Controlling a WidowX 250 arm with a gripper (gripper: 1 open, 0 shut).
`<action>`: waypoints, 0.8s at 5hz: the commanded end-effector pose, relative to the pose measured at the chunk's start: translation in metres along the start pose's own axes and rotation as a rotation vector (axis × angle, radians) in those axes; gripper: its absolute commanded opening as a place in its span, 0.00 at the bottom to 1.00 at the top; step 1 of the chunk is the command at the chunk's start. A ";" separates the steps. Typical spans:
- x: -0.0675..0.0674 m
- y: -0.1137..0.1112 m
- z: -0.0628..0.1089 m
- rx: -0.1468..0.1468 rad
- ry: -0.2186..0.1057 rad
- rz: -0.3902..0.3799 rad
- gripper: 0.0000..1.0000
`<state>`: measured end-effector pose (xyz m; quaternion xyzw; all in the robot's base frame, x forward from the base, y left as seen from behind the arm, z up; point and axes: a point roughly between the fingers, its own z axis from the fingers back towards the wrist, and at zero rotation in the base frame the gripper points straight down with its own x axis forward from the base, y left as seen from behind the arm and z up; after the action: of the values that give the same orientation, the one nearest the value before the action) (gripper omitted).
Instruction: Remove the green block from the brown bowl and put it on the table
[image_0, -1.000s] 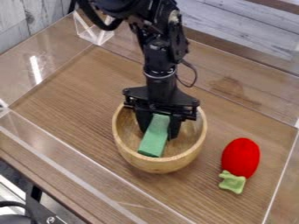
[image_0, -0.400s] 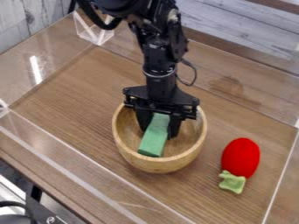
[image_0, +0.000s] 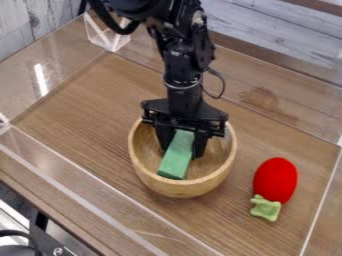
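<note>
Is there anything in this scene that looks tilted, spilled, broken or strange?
Only one thing stands out: the green block leans at an angle inside the brown bowl, with its upper end between the fingers of the gripper. The red strawberry toy lies on the table. Nothing looks spilled or broken.

Place: a robot test lab
Signs: clear plastic walls (image_0: 47, 75) fencing a wooden table (image_0: 94, 110), black robot arm (image_0: 181, 60)

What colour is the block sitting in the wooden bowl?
Green. The block leans inside the bowl, under the gripper; the camera view shows it.
</note>
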<state>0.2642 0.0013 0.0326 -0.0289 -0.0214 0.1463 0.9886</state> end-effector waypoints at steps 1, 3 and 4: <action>0.011 -0.001 0.010 -0.012 -0.045 0.003 0.00; 0.015 0.002 0.037 -0.028 -0.049 -0.009 0.00; 0.023 0.010 0.059 -0.039 -0.073 -0.008 0.00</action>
<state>0.2715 0.0199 0.0763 -0.0409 -0.0305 0.1479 0.9877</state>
